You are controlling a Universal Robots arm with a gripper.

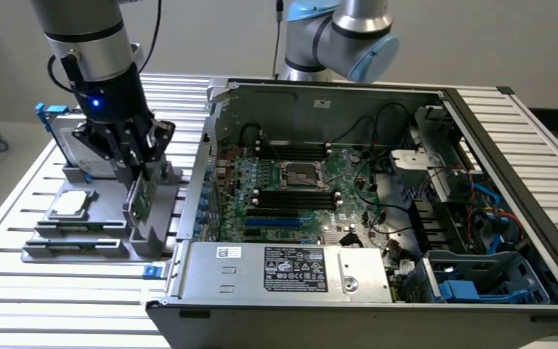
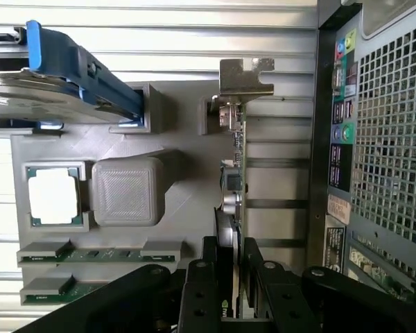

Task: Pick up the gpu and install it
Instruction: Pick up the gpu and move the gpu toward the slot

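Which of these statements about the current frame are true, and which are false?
1. The gpu stands on edge in the gray holder, outside the computer case. True.
2. The gripper hangs inside the computer case. False: it is down at the gpu, over the holder on the exterior view's left of the case.
3. A processor chip lies flat in a recess of the holder. True.
4. The hard drive with blue rails lies inside the case. False: it stands upright in the holder.
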